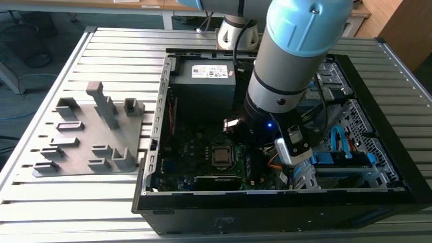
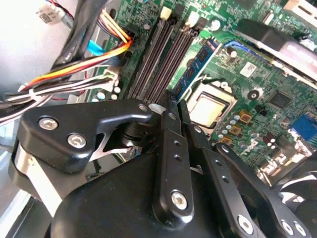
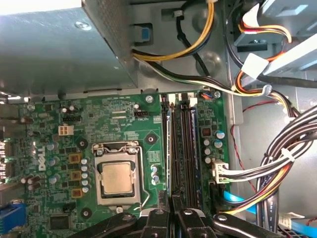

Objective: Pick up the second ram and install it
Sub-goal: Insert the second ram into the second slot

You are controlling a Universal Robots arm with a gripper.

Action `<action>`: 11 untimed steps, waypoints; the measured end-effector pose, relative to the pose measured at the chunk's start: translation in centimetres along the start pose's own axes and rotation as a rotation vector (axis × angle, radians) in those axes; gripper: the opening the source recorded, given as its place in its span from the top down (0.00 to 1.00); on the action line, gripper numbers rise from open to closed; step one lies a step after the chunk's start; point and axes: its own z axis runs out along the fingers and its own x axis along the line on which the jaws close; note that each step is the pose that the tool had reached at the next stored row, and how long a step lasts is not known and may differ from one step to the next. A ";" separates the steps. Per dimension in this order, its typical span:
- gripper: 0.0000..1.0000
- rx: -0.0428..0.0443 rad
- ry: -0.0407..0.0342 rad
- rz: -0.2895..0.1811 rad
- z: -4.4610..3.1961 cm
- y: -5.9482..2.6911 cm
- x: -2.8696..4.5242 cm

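Black two-finger tool (image 2: 174, 106) nearly closed, pinching thin blue-green RAM stick w/ black chips (image 2: 198, 67) edge-on. Stick standing upright in slot just beside silver CPU socket (image 2: 208, 109), aligned lengthwise w/ black slots (image 2: 153, 59); prob. held so for straight seating.

We are seeing a white label (image 1: 212, 71) on the PSU (image 1: 202, 88), print too small to read. We are noting white lettering (image 3: 42, 161) on the mobo (image 3: 124, 116), not legible enough to transcribe.
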 end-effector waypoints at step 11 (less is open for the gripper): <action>0.86 0.0198 -0.0018 0.000 0.55 0.07 -0.37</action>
